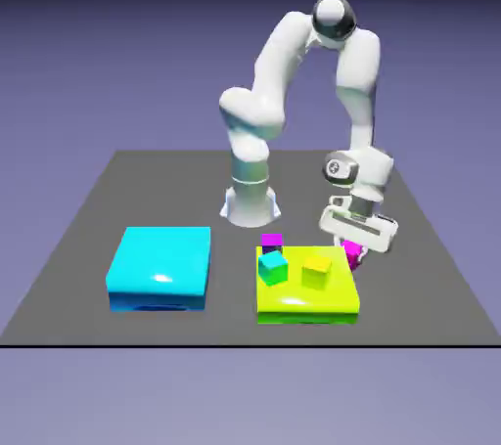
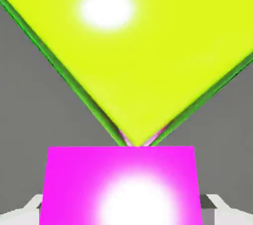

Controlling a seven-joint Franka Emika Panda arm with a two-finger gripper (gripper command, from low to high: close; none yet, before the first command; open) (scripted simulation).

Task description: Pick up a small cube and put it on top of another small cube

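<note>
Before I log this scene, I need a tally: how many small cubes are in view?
4: magenta cube between the gripper's fingers; teal cube and yellow cube on the yellow-green slab; purple cube behind that slab. Others could be hidden.

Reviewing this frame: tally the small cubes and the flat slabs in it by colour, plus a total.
Bright magenta-pink small cube: 1
Dark violet-purple small cube: 1
Teal small cube: 1
Yellow small cube: 1
Glossy cyan flat slab: 1
Glossy yellow-green flat slab: 1
Total: 6

Ext cam: high, faces arm across table; hand cam: close, both see yellow-green slab [image 1: 304, 287]
</note>
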